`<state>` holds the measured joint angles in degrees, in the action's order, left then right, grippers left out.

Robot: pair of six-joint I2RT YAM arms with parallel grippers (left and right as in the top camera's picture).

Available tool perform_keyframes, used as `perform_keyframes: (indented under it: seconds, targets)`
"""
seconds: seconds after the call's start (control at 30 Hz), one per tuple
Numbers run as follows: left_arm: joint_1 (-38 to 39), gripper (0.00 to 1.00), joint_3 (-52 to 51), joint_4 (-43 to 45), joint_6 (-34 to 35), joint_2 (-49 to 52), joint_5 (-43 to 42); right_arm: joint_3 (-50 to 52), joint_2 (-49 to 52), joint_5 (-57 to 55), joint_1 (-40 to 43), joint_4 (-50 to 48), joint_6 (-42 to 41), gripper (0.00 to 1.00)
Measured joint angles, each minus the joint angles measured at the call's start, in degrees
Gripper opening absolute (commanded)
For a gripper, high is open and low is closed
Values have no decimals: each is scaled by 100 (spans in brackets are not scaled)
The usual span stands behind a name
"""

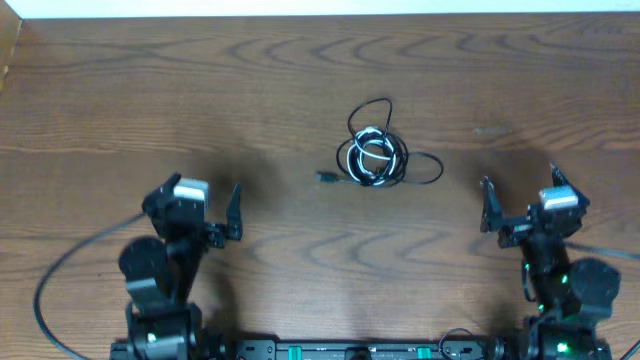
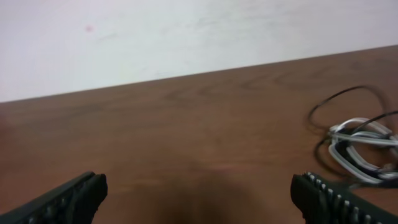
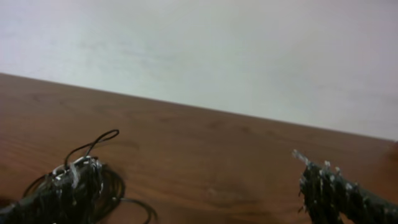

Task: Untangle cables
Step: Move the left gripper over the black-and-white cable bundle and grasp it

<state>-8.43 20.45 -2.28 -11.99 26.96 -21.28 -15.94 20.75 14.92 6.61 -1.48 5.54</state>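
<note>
Left gripper (image 2: 199,204) and right gripper (image 1: 522,198) both stand with jaws spread wide, holding nothing, above the wooden table (image 1: 150,100), to the left and right of its middle. The cables lie between them near the table's middle in one tangled heap (white cable (image 1: 368,152) coiled within loops of the black cable (image 1: 432,166)), apart from both grippers.

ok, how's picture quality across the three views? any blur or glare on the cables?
Overhead: even light, no glare, cables sharp enough, only faint soft shadows on the table. Left wrist: mildly soft, but the white cable still reads clearly at the right edge. Right wrist: worst, hazy overall, the tangle is a dark smear and the fingers are out of focus.
</note>
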Motion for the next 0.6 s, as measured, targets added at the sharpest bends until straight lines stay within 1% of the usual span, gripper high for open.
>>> perform_keyframes:
  seconds: [0.17, 0.3, 0.33, 0.43, 0.5, 0.6]
  targets:
    - [72, 100, 1331, -732, 15, 1541, -455, -741, 1128, 232, 0, 258, -13, 99]
    - [339, 100, 2208, -1327, 15, 2465, -584, -1257, 2015, 505, 0, 472, -13, 99]
    - [463, 100, 2568, -1541, 11, 2813, -599, -1419, 2293, 599, 0, 518, -13, 99]
    - [691, 100, 3462, -2404, 13, 3528, -627, -1899, 2903, 868, 0, 938, -20, 99]
    - [855, 100, 4389, -3296, 11, 4227, -658, -2229, 3298, 1008, 0, 1176, -33, 99]
    - [1040, 100, 5512, -4153, -4, 5154, -695, -2736, 3875, 1224, 0, 1449, -37, 99]
